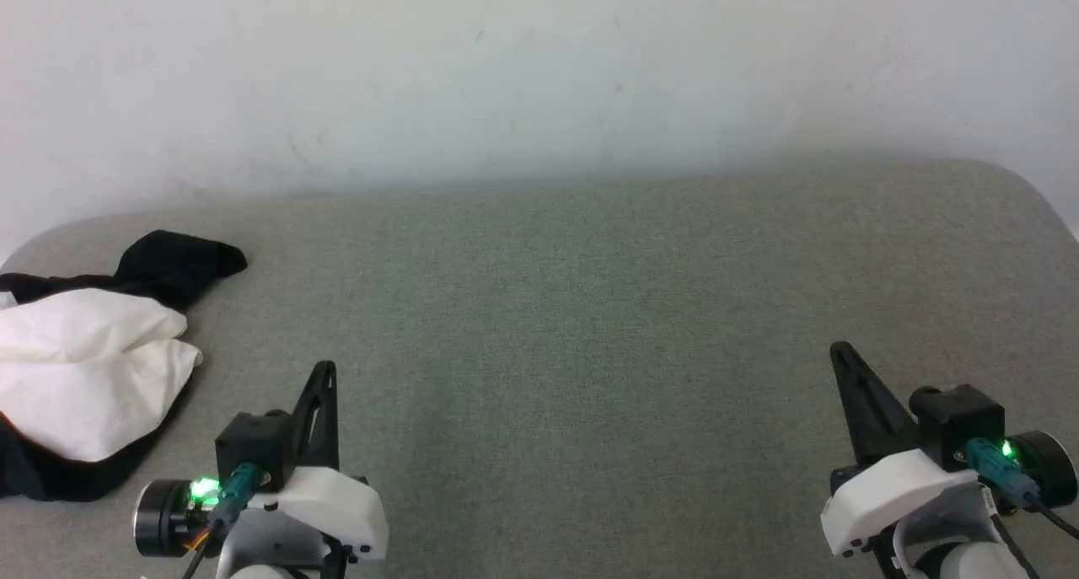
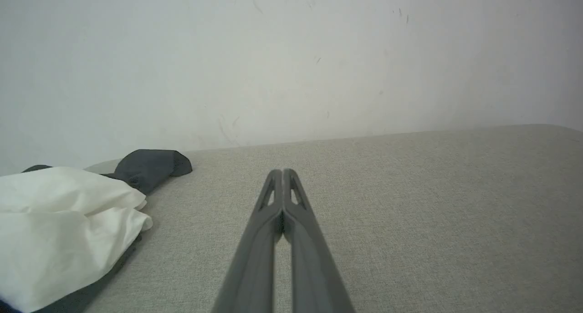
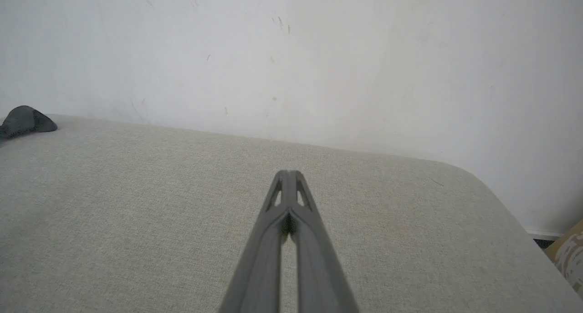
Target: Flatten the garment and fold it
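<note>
From the head view, the garment (image 1: pixel 84 385) lies crumpled at the left edge of the frame on the grey-green bench (image 1: pixel 590 309). A bunched white panel sits on top, with black cloth poking out above it and along its lower edge. Part of it runs off the left side of the frame.

The left gripper (image 1: pixel 326 368) sits at the lower left, just right of the heap and clear of it. Its jaws are pressed together with nothing between them. The left wrist view shows them meeting at the tips over bare bench, with the white folds at that frame's left.

The right gripper (image 1: pixel 839 349) is at the lower right, well apart from the garment, its jaws likewise closed and empty. In the right wrist view a black tip of the garment (image 3: pixel 25 120) shows at the far left edge. A pale wall (image 1: pixel 539 73) backs the bench. In that view's lower right corner I see something tan and patterned, possibly a cardboard box (image 3: pixel 569 253), but it is too cropped to be sure.
</note>
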You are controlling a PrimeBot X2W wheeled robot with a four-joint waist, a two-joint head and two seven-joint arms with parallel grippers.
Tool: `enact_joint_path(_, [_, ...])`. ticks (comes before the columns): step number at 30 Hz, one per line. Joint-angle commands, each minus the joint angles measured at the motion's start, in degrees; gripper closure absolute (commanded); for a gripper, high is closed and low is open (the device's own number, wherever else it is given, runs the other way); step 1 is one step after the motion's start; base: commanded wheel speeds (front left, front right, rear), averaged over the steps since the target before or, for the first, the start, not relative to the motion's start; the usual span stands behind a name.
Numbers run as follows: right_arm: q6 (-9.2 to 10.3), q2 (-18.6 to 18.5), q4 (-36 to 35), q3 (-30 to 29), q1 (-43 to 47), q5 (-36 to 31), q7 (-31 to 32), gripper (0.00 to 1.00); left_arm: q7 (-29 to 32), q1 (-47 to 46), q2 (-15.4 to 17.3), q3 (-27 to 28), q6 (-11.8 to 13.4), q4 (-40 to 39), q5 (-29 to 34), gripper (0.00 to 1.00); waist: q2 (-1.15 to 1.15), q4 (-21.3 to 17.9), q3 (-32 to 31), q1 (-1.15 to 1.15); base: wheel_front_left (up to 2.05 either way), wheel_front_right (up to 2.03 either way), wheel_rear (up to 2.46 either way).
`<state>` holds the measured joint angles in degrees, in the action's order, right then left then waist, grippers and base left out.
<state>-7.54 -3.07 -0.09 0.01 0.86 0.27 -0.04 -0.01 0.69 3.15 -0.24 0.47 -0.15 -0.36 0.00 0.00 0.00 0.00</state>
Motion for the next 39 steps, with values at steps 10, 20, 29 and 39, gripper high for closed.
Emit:
enact_joint_path(10, [0.05,0.2,0.1,0.0,-0.9,-0.3,0.0,1.0,0.0,-0.7,-0.3,0.2,-0.5,0.1,0.4,1.0,0.0,0.0,0.0,0.0,0.0,0.0,0.0])
enact_joint_path(20, [0.05,0.2,0.1,0.0,-0.9,-0.3,0.0,1.0,0.0,-0.7,-0.3,0.2,-0.5,0.1,0.4,1.0,0.0,0.0,0.0,0.0,0.0,0.0,0.0])
enact_joint_path(29, [0.0,0.0,0.0,-0.3,0.2,0.3,-0.3,0.0,-0.3,0.3,0.0,0.0,0.0,-0.2,-0.3,0.0,0.0,0.0,0.0,0.0,0.0,0.0,0.0])
enact_joint_path(39, [0.01,0.0,-0.3,-1.7,0.6,1.2,-1.5,0.0,-1.5,1.4,0.0,0.2,0.0,-1.2,-1.2,0.0,0.0,0.2,0.1,0.0,0.0,0.0,0.0])
